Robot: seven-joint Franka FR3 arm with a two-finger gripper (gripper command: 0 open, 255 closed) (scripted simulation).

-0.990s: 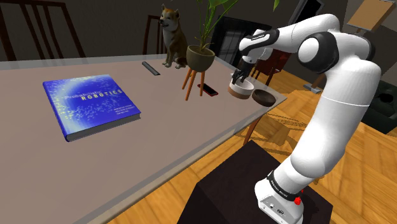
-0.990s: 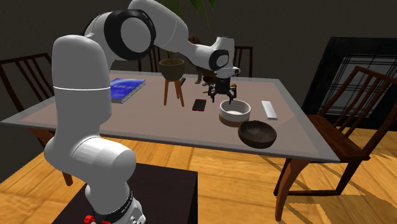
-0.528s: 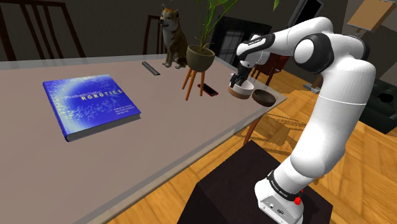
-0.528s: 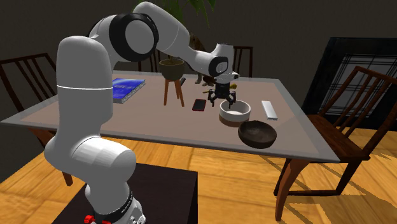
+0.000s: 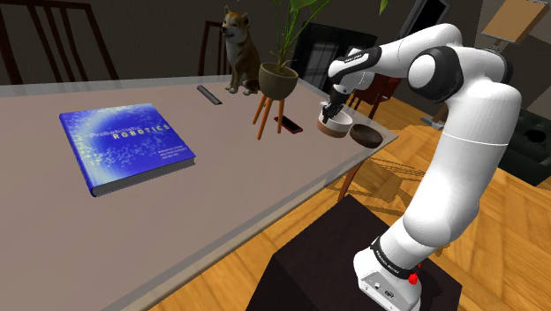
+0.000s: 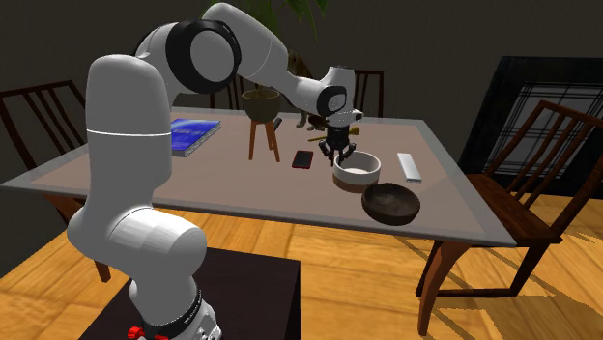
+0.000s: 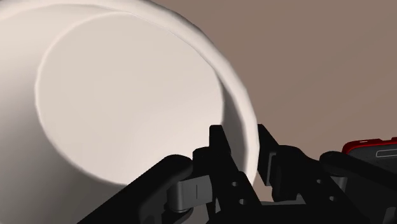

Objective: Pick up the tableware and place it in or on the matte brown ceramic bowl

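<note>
Brown bowl: We see the dark brown bowl (image 6: 391, 205) closest to us, by the edge of the table (image 6: 222, 188). Nothing is in it yet.
White bowl: This is the thing to move. The white bowl (image 6: 358, 172) sits on the table just beside the brown bowl. We think it is not lifted yet.
Pincer: The gripper (image 7: 243, 149) is down at the white bowl's rim, on the side away from the brown bowl.
Fingers: The black fingers (image 7: 219, 143) are only a little apart. One is inside the bowl and one is outside, with the rim between them. We think they have hold of the rim.
Done: The reach and the grab look done to us.
Left: Lift the white bowl, carry it over, set it in the brown bowl, let go.
Red phone: The red phone (image 6: 302, 159) lies flat a bit farther on. Nothing touches it.
</note>
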